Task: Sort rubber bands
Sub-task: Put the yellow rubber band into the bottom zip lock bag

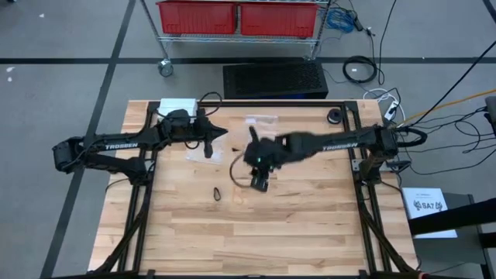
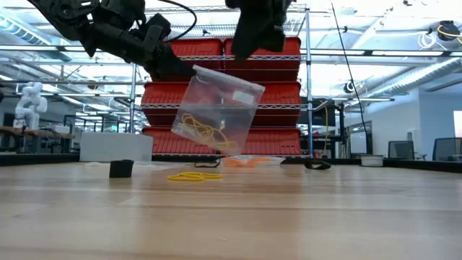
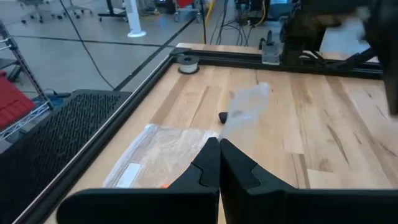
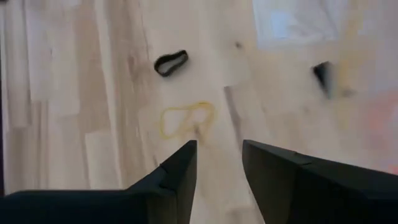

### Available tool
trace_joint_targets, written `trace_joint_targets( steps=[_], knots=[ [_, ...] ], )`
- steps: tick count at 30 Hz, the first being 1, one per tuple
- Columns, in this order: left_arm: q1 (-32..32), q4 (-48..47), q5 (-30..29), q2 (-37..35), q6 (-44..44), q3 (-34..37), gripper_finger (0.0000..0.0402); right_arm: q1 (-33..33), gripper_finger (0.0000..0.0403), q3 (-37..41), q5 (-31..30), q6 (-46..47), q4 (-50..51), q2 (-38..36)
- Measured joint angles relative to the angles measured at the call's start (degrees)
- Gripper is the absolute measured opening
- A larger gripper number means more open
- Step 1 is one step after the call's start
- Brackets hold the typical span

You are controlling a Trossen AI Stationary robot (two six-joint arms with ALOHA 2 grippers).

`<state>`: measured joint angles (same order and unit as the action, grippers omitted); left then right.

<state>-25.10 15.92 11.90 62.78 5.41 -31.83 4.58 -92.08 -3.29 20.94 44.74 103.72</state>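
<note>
Left tool (image 1: 208, 147), pressed together, pinches a crinkled clear bag (image 2: 216, 115) of yellow loops; right tool (image 4: 217, 165) spread above a thin yellow rubber band (image 4: 186, 119) on the table (image 1: 310, 225).

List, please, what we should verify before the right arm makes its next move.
1. Right gripper open: ok.
2. Yellow rubber band loose on the table ahead of it: ok.
3. Black rubber band apart from the yellow one: ok.
4. Clear bag of yellow bands secured: cannot tell; it hangs tilted above the table.
5. Left gripper clear of the right: ok; shut, above a flat bag.
</note>
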Motion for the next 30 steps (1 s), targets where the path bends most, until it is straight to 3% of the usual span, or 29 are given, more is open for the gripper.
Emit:
trace_joint_targets(
  steps=[6, 11, 19, 30],
  knots=[
    [0.0, 0.0, 0.0, 0.0, 1.0, 0.0, 0.0000, 4.9, 0.0144, 5.7, -5.3, 7.3, -15.1, 6.1],
    [0.2, 0.0, 0.0, 0.0, 0.3, 0.0, 0.0000, 6.7, 0.0194, 5.7, -12.5, 13.8, -18.5, 13.7],
    [1.8, 0.1, 0.0, 0.0, -0.6, 0.0, 0.0000, 6.7, 0.0268, 5.7, -15.1, 22.6, -24.0, 19.8],
    [2.3, 0.2, 0.0, 0.0, -0.5, 0.0, 0.0000, 5.9, 0.0272, 5.5, -18.8, 24.9, -27.0, 23.5]
  ],
)
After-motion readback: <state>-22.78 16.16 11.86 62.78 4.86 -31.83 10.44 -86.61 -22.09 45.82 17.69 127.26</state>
